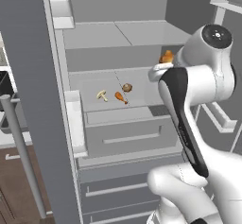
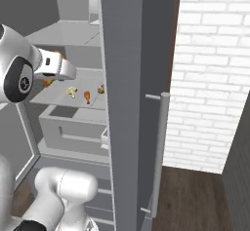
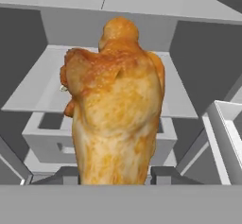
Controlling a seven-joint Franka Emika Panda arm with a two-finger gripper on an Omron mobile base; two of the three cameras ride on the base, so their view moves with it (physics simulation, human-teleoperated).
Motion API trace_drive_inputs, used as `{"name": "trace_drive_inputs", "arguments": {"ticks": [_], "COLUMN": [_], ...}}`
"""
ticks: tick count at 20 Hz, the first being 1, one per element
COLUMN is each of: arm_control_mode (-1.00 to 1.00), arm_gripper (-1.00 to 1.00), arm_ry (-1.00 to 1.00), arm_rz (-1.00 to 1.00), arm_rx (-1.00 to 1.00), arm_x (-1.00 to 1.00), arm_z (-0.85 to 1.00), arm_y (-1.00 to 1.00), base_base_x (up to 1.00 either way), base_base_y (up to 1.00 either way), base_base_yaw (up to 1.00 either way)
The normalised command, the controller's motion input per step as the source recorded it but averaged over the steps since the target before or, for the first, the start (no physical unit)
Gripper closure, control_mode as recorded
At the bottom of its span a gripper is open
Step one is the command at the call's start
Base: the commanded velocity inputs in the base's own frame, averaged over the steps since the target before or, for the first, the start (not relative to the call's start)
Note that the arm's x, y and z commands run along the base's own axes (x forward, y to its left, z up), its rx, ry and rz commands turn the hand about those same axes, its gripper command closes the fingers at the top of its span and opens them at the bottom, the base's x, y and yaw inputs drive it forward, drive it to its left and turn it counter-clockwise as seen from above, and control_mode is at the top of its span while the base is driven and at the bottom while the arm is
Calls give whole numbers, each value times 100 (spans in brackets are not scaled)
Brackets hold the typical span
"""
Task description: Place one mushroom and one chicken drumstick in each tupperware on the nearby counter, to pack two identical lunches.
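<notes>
Inside an open fridge, a chicken drumstick [image 3: 116,109] is gripped between the pincer [image 3: 116,173] fingers above the shelf [image 1: 94,88].

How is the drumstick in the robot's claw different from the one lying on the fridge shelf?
The held drumstick is up off the shelf between the gripper fingers, standing on end; the shelf drumstick lies flat on the fridge shelf, between the white mushroom and the brown mushroom. The held one looks golden, the shelf one redder orange. Both are plump at one end and taper.
</notes>
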Motion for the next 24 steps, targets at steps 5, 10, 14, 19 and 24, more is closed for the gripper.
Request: {"name": "trace_drive_inputs", "arguments": {"ticks": [5, 10, 14, 19, 24], "arm_control_mode": [-100, -100, 100, 100, 100], "arm_gripper": [100, 100, 100, 100, 100], "arm_ry": [-7, -3, 0, 0, 0], "arm_rz": [4, 6, 0, 0, 0], "arm_rx": [0, -1, 0, 0, 0], "arm_x": [-16, -21, 0, 0, 0], "arm_z": [-35, -10, 0, 0, 0], "arm_y": [2, 6, 0, 0, 0], "base_base_x": [0, 0, -96, -100, -71], "base_base_y": [0, 0, 35, 46, 72], "base_base_yaw": [0, 0, 33, 54, 59]}}
